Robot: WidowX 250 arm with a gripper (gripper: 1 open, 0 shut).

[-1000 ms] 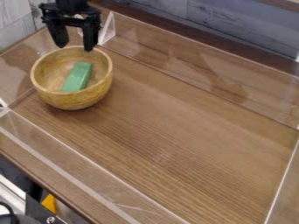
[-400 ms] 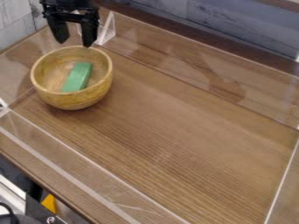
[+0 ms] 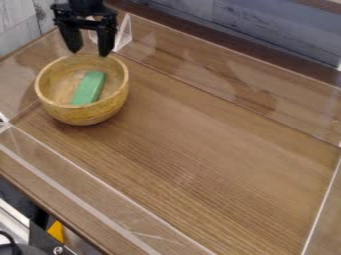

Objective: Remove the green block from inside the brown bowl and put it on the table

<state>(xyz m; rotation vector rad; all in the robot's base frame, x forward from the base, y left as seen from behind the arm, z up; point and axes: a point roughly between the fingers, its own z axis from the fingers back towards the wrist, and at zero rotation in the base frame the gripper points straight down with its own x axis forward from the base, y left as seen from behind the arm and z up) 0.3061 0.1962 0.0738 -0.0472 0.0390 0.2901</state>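
Note:
The green block lies slanted inside the brown bowl, which rests on the table at the left. My gripper hangs just beyond the bowl's far rim, pointing down, its two dark fingers spread apart with nothing between them. It stands above and behind the block, apart from it.
Clear plastic edging runs along the table's front and sides. A clear plastic stand sits right behind the gripper. A wide stretch of wood-grain tabletop lies to the right of the bowl.
The gripper has shifted slightly right and toward the bowl's far rim. Block and bowl have not moved.

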